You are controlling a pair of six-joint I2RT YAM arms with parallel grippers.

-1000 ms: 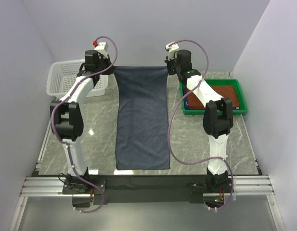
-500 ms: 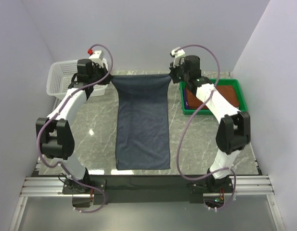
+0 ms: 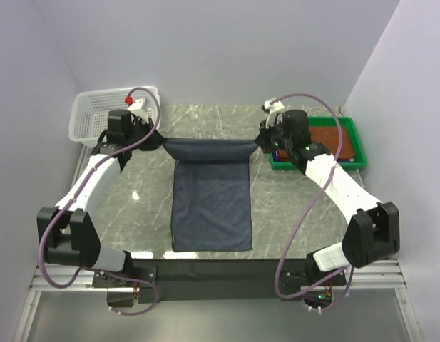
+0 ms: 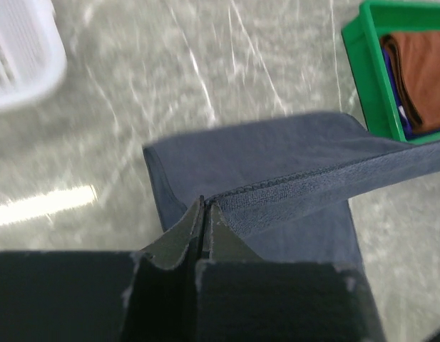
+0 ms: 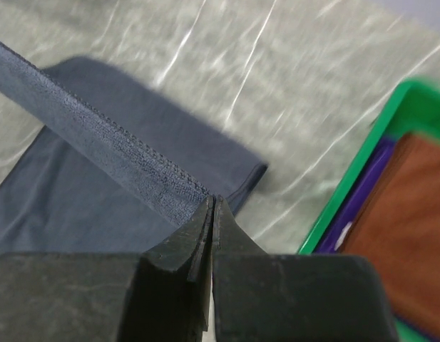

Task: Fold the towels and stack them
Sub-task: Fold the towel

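A grey-blue towel (image 3: 210, 203) lies lengthwise on the marble table, its far end lifted and doubled toward the near end. My left gripper (image 3: 160, 141) is shut on the far left corner of that towel (image 4: 291, 189). My right gripper (image 3: 263, 143) is shut on the far right corner of the same towel (image 5: 120, 153). The hem between them hangs taut above the flat part. A rust-brown towel (image 3: 332, 135) lies folded over a purple towel (image 5: 359, 203) in the green tray (image 3: 356, 162).
A white mesh basket (image 3: 93, 110) stands at the back left, just behind my left arm. The green tray (image 5: 348, 182) sits at the back right, close to my right gripper. Bare marble table (image 3: 298, 206) flanks the towel on both sides.
Both grippers have carried the towel's far edge toward the near side, so the far part now folds over the rest. The arms have spread and bent, drawing back toward the near side.
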